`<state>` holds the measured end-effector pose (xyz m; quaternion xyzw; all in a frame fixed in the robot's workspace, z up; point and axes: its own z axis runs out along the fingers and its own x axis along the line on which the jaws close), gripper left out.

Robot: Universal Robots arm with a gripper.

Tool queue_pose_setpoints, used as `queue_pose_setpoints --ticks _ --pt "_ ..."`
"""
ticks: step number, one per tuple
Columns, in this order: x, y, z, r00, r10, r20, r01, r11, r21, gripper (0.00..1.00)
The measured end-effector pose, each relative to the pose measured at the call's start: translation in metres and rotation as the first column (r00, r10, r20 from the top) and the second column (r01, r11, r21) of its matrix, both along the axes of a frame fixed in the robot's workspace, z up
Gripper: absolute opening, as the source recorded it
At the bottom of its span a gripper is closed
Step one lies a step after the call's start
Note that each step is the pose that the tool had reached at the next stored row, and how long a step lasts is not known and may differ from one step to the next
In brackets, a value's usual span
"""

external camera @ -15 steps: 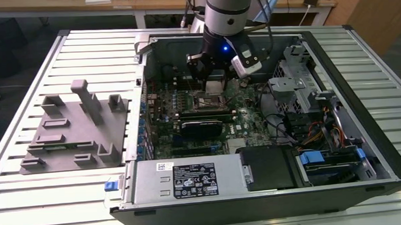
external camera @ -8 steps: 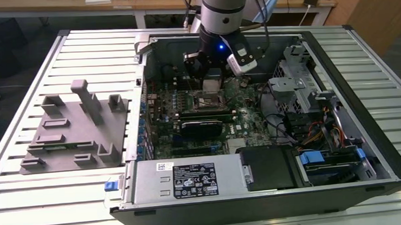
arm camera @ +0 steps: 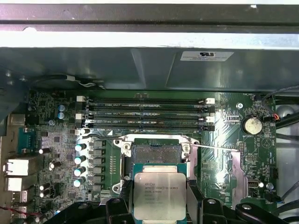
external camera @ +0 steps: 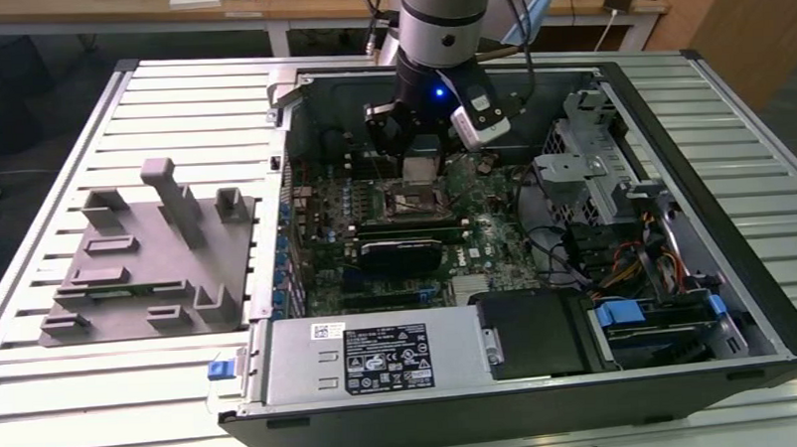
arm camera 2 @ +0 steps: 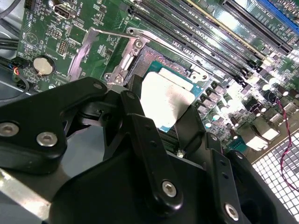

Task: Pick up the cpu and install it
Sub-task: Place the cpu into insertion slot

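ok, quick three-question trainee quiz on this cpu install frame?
1. True or false: the gripper is shut on the cpu.
2. The socket on the motherboard is: A) covered by a cooler; B) uncovered, with the cpu not yet seated in it; C) closed over the cpu, with the arm far off.
3. Fill in: in the exterior view, the grey fixture block lies on the exterior view's ____ of the computer case.

Key: 1 true; 2 B; 3 left.
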<state>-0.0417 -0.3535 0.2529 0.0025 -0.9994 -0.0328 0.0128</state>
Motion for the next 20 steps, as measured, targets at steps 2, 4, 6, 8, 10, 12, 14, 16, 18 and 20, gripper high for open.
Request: queue_pose_setpoints --ticks 2,4,6,8,10,12,14,16,18,20 --pt "0.0000 0.0000 0.0000 1.0000 0.000 0.0000 0.000 1.0000 0.0000 0.54" --pt "0.0000 0.0000 0.0000 1.0000 0.000 0.0000 0.000 1.0000 0.0000 0.54" --pt "0.0000 0.0001 0.0000 1.0000 0.000 0.0000 0.000 1.0000 0.0000 0.54" --pt "0.0000 0.0001 0.0000 1.0000 0.000 0.0000 0.000 1.0000 0.0000 0.54" --pt "0.0000 0.0001 -0.0001 0.9999 -0.014 0.0001 0.014 0.9999 0.0001 0.54" --pt "0.0000 0.0001 -0.0001 0.9989 -0.048 0.0000 0.048 0.9989 0.0000 0.54" --pt "0.0000 0.0001 -0.0001 0.9964 -0.085 0.0000 0.085 0.9964 0.0000 0.54" --pt "0.0000 0.0001 -0.0001 0.9927 -0.121 0.0000 0.121 0.9927 0.0000 0.54" --pt "0.0000 0.0001 -0.0001 0.9877 -0.157 0.0000 0.157 0.9877 0.0000 0.54" --pt "0.0000 0.0001 -0.0002 0.9814 -0.192 0.0000 0.192 0.9814 -0.0001 0.54"
